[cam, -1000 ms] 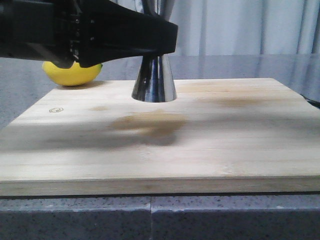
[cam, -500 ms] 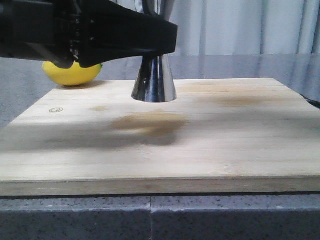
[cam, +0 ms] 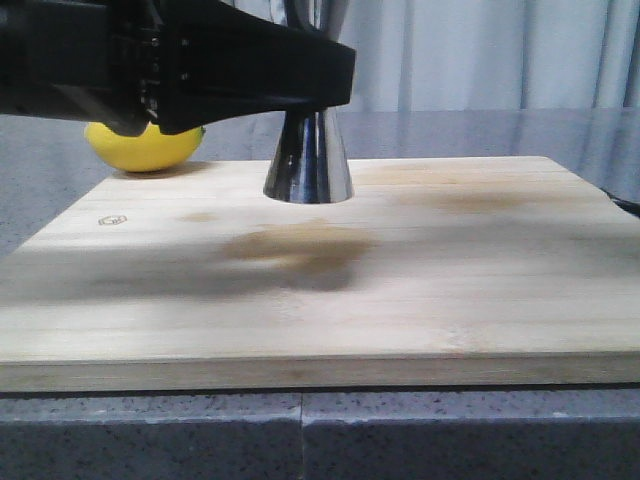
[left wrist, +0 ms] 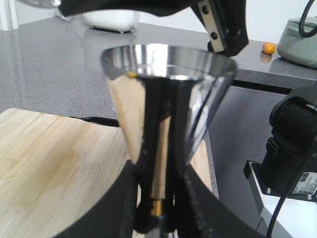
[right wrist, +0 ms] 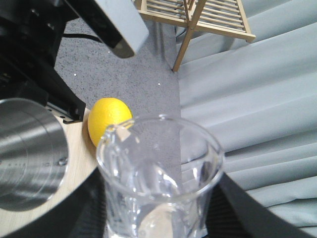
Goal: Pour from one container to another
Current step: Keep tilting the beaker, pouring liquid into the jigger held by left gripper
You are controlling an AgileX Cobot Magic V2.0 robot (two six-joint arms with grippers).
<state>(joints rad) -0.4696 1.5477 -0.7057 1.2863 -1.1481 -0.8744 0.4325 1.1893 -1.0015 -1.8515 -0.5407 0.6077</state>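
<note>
- Jigger (cam: 308,160) held upright above wooden board (cam: 400,270), left jaws clamped around its brass-banded waist.
- Beaker (right wrist: 158,178) held aloft beside jigger rim (right jaws closed on it).
- Lemon (cam: 145,147) on board's back left corner.

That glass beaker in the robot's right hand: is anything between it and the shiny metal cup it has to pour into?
Nothing visible. In the right wrist view the glass beaker is held beside the open mouth of the steel jigger, with only air between their rims. The lemon lies beyond, on the board's corner.
</note>
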